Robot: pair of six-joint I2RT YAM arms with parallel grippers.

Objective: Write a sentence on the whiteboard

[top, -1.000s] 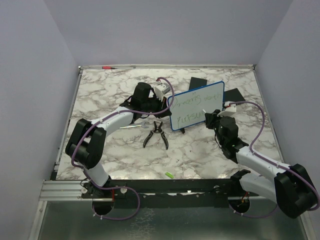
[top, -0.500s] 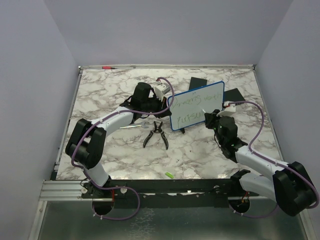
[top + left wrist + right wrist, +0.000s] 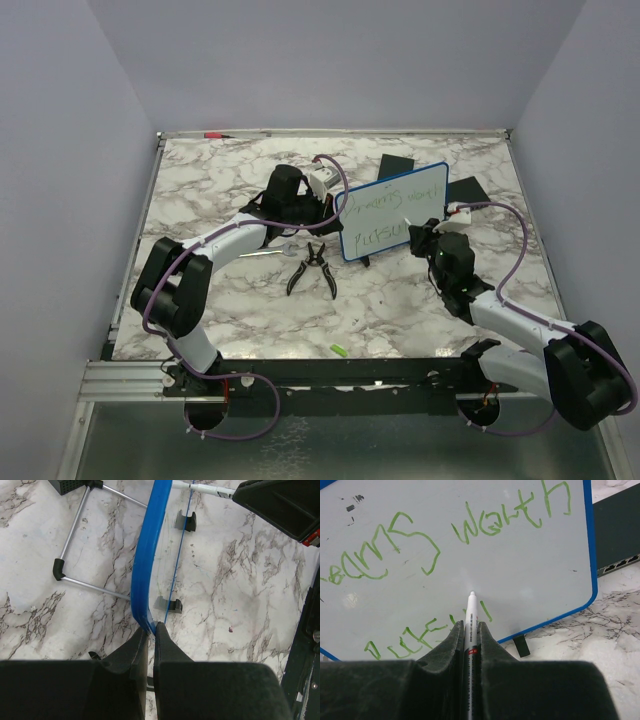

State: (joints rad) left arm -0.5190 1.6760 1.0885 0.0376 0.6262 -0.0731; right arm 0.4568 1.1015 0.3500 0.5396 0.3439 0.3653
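Standing on its small black feet [image 3: 170,605] just right of the middle of the marble table [image 3: 220,300], the whiteboard [image 3: 392,212] leans with its blue-framed face towards the right arm; the sentence [image 3: 470,532] runs across it in thin green strokes on two slanted lines, the upper one filling most of the board's width and ending in what looks like "worth", the lower one short and partly hidden behind the right wrist's own fingers.

The left gripper [image 3: 150,630] pinches the board's blue frame at its left edge, the two black fingers nearly together with only the thin rim between them; the right gripper [image 3: 471,627] is clamped tight on a white marker [image 3: 471,610], whose barrel runs up between the fingers; the marker's tip points at the board just below the upper line and beside the last green stroke of the lower one, though whether it touches the surface cannot be told.

A pair of black-handled pliers [image 3: 312,268] lies on the marble just in front of the board's left corner, its handles spread towards the near edge; two flat black pads [image 3: 398,164] sit behind the board, partly covered by it; a thin metal rod frame [image 3: 75,540] with black end caps lies on the table on the board's back side; a small green scrap [image 3: 338,349] rests near the table's front edge.
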